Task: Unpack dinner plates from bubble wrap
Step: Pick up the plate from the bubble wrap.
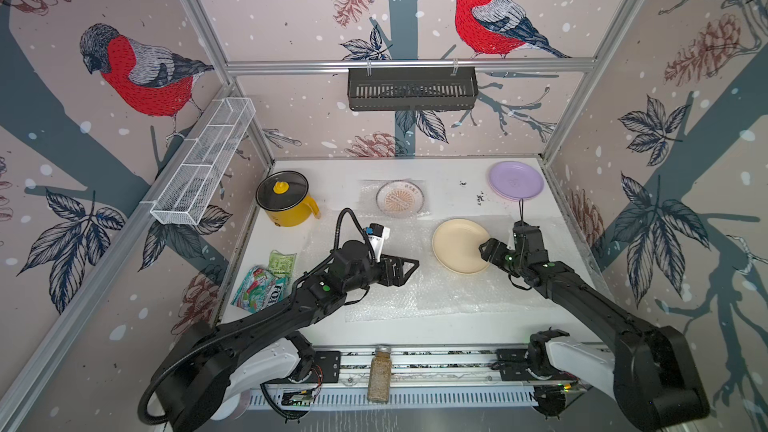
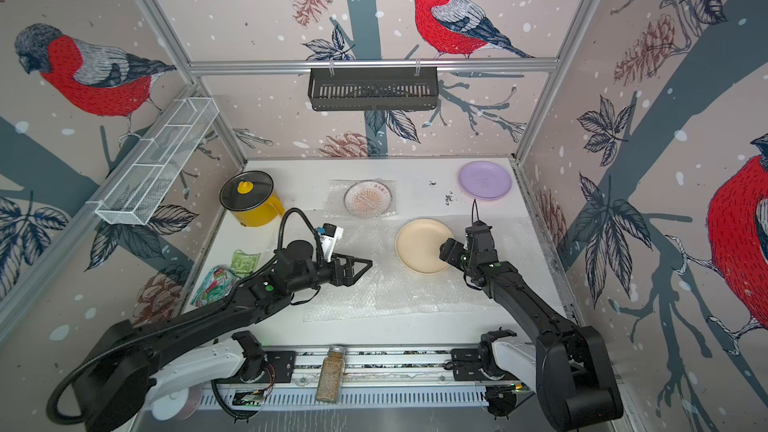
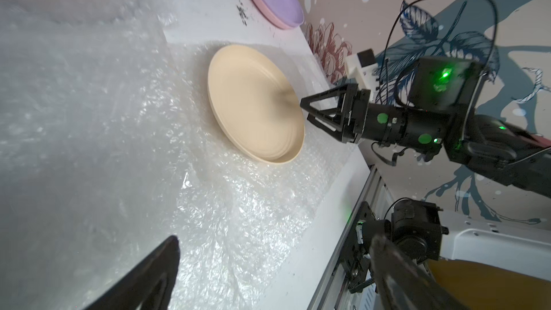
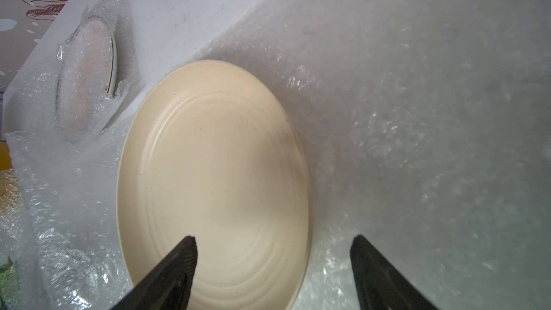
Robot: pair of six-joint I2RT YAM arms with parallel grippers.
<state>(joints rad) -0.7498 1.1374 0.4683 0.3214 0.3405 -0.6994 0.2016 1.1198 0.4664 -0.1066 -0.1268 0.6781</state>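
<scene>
Four plates: cream plate (image 1: 459, 245) right of centre; lilac plate (image 1: 515, 180) stacked on pink plate (image 3: 262, 10) in the far right corner; sunburst plate (image 1: 400, 198) far centre.
Cream plate: bare, lying on the opened bubble wrap (image 1: 415, 292).
Sunburst plate: covered by a smaller wrap sheet (image 1: 368, 201).
Bubble wrap: spread flat over the white table (image 1: 324, 176), centre to right.
Left gripper (image 1: 409, 272): fingers wide apart, holding nothing, above the wrap left of the cream plate.
Right gripper (image 4: 274, 237): fingers apart, straddling the cream plate's near-right rim, one over the plate, one over the wrap; contact cannot be told.
Left side: yellow pot (image 1: 291, 209) far, snack bags (image 1: 266, 280) nearer.
</scene>
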